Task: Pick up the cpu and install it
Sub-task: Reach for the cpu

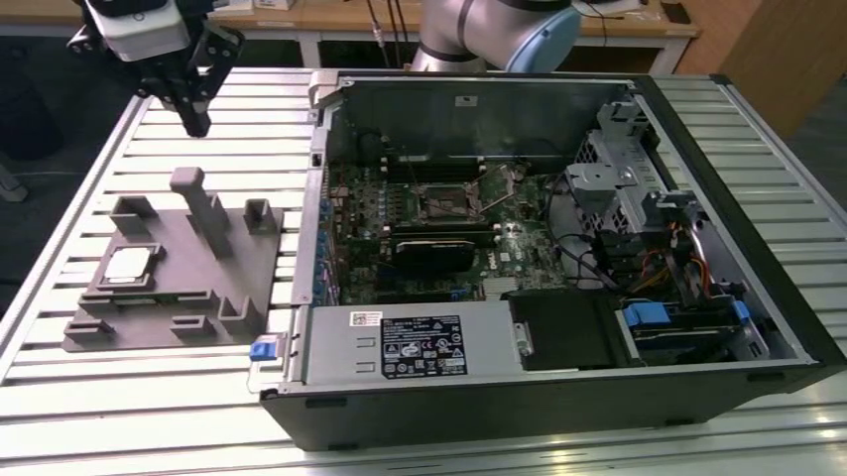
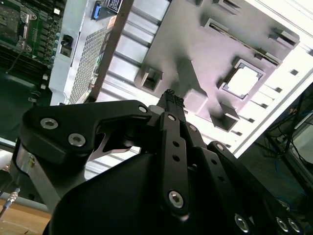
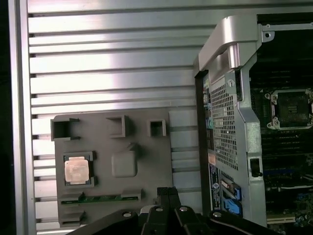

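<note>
The small flat silvery square cpu [image 1: 129, 266] lies in a pocket of the grey plastic block with posts [image 1: 179, 276] on the slatted metal bench [image 1: 133, 397] — the black hand [image 1: 196, 125] hangs well apart, clenched, holding nothing

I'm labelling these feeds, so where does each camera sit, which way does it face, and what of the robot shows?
Exterior view: off the arm, high, looking down on the table, fixture and open computer case; arm and jaws show.
First wrist view: on the wrist, straight down past the jaws at the cpu.
Second wrist view: behind the jaws, slanting along them.
Shared: both wrist views show the cpu seated in the fixture, jaws off it.
</note>
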You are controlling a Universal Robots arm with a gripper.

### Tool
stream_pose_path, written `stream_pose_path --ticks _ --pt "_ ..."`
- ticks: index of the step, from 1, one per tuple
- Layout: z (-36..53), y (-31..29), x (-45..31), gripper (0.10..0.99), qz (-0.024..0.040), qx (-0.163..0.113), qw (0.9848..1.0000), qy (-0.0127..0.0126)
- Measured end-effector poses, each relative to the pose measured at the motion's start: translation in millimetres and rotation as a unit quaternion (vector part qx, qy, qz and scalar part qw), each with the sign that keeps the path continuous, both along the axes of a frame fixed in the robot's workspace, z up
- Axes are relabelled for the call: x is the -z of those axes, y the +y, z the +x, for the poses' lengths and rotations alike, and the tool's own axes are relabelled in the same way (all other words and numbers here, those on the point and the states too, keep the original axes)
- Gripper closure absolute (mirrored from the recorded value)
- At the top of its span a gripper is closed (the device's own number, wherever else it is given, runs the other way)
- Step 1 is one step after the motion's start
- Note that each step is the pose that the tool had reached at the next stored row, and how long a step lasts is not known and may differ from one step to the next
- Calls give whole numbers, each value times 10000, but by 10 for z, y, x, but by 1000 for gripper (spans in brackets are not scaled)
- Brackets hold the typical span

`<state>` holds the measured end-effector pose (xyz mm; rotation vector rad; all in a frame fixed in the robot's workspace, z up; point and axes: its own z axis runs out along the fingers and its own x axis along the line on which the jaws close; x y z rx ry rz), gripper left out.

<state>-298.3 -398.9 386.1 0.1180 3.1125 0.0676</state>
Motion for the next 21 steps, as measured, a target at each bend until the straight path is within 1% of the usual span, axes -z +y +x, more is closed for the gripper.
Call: stream_pose_path --ticks 10,21 --pt "-144 0 60 980 0 0 10000 0" --pt "-328 0 118 980 0 0 10000 0"
